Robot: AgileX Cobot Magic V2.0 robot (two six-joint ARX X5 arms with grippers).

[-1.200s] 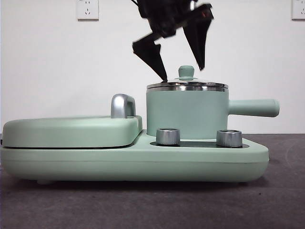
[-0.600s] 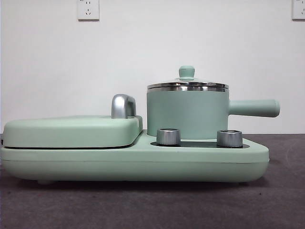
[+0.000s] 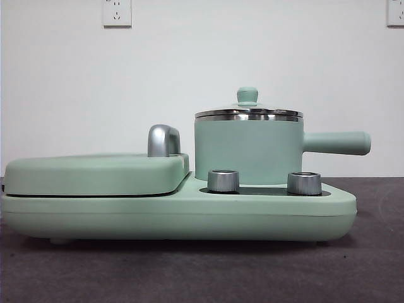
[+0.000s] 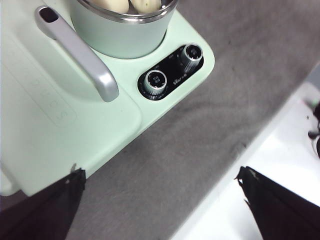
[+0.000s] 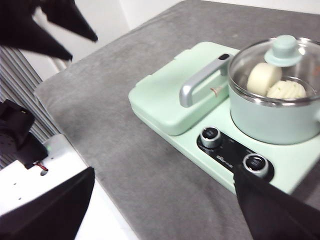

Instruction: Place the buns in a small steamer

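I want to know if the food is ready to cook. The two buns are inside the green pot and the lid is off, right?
Not quite. The two buns are inside the green pot, but the lid is on it. The right wrist view shows the buns through the glass, under the green knob.

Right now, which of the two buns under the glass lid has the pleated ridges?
The bun farther from the chrome handle; the other bun is smooth and plain. Both sit inside the small steamer.

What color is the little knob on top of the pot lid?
Mint green, like the pot. The knob shows best in the front view.
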